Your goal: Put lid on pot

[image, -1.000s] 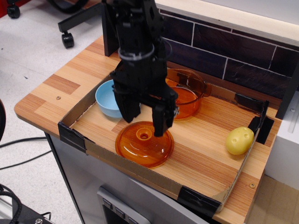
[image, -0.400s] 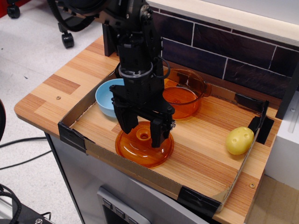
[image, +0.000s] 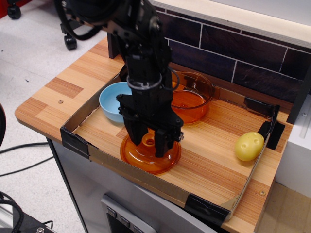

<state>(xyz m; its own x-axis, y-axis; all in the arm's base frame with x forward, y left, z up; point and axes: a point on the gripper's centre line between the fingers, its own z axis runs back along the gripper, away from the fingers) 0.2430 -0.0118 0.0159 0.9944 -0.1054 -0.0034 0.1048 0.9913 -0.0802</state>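
The amber-orange lid [image: 146,158] lies flat on the wooden tray floor near the front edge, its ring knob [image: 150,142] up. My black gripper [image: 148,144] is right over it, open, with one finger on each side of the knob and the tips down at the lid's surface. The amber-orange pot [image: 193,99] stands behind the gripper toward the back of the tray, partly hidden by the arm.
A light-blue bowl [image: 112,99] sits left of the pot. A yellow potato-like object [image: 249,145] lies at the right. The low cardboard tray wall [image: 141,178] with black tape corners runs around the work area. A dark brick wall stands behind.
The gripper has come down from above the lid until its fingers straddle the knob, and the fingers have drawn a little closer together. The lid has not moved.
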